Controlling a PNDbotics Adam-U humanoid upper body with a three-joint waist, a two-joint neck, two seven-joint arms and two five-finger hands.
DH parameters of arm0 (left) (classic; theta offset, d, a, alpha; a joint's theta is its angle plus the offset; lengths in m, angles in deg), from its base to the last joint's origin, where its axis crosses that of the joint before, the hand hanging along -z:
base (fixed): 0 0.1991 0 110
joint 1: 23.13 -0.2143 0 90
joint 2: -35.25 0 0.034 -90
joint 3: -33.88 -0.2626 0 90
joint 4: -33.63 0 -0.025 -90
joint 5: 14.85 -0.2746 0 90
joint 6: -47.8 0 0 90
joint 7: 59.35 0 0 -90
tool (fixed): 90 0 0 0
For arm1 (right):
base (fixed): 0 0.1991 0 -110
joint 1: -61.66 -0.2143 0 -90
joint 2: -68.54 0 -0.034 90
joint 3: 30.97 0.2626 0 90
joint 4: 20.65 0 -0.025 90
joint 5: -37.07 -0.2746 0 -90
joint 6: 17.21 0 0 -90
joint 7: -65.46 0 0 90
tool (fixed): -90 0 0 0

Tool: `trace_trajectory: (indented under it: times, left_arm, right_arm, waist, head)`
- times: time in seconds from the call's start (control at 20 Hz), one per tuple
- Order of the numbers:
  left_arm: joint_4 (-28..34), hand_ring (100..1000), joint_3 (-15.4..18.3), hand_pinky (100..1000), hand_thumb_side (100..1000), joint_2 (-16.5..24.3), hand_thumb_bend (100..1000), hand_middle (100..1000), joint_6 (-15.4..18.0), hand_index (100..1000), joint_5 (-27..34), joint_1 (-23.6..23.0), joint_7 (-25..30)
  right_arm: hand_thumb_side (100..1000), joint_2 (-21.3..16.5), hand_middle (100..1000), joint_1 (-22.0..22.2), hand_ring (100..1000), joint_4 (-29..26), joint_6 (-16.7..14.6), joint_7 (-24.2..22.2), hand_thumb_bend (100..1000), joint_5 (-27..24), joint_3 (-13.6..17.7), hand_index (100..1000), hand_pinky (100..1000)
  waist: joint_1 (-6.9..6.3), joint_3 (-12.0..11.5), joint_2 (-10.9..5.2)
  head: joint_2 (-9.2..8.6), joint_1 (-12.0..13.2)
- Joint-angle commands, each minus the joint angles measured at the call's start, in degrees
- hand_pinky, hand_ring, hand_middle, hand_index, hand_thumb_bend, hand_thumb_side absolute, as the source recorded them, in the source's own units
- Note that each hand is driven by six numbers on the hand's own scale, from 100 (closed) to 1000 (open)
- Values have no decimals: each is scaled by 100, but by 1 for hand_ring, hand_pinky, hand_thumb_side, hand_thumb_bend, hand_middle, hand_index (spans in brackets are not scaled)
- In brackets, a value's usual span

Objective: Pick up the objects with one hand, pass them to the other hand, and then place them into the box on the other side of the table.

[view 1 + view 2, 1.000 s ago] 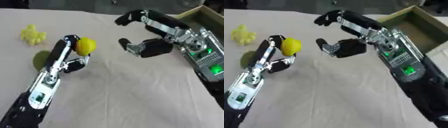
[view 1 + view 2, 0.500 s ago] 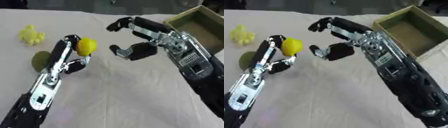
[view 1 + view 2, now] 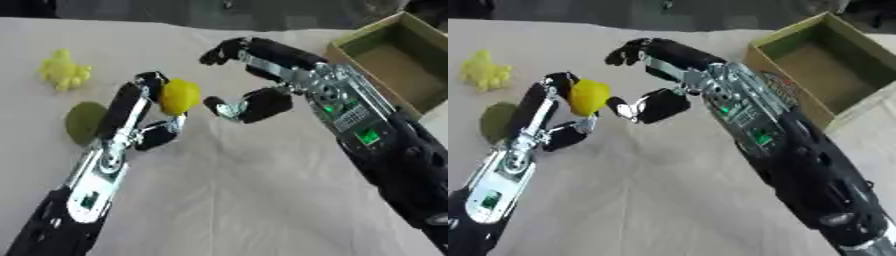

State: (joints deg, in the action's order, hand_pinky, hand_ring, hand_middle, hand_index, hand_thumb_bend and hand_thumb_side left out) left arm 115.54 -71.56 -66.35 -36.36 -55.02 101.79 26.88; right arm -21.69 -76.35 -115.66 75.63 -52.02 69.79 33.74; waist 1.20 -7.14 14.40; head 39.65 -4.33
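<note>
My left hand (image 3: 140, 112) holds a yellow lemon-like object (image 3: 178, 97) pinched between fingers and thumb, raised above the table. My right hand (image 3: 262, 80) is open just to the right of it, with its fingers (image 3: 229, 50) arched above and its thumb (image 3: 229, 107) close beside the yellow object, not touching it. A cardboard box (image 3: 391, 64) stands open at the far right. A yellow knobbly object (image 3: 64, 71) and a round green object (image 3: 83, 122) lie on the table at the left.
A beige cloth (image 3: 245, 200) covers the table. The cardboard box's near wall (image 3: 776, 75) lies close behind my right forearm. Bare cloth stretches across the front middle.
My right hand has moved left toward the yellow object, and the gap has shrunk to almost nothing. My left hand has held the object nearly still.
</note>
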Motion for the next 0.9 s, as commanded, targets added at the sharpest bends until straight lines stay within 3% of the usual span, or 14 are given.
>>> trace_trajectory:
  times: [0.05,0.7,0.9]
  left_arm:
    - [77,507,-34,538,100,-40,100,551,35,588,-28,79,21]
    - [279,504,-88,530,100,-80,100,549,116,588,3,103,99]
    - [310,503,-122,528,100,-63,100,549,299,589,86,98,166]
  right_arm:
    - [509,25,823,-157,865,18,-86,-5,276,130,-7,891,944]
    - [512,155,826,-252,865,181,-347,-200,287,381,-174,885,935]
    - [512,203,829,-289,866,245,-398,-225,289,537,-230,882,931]
  waist:
    - [-3,-18,-166]
    - [-20,-35,-195]
    - [-12,-16,-204]
  head:
    - [20,-47]
    - [59,-104]
    - [74,-117]
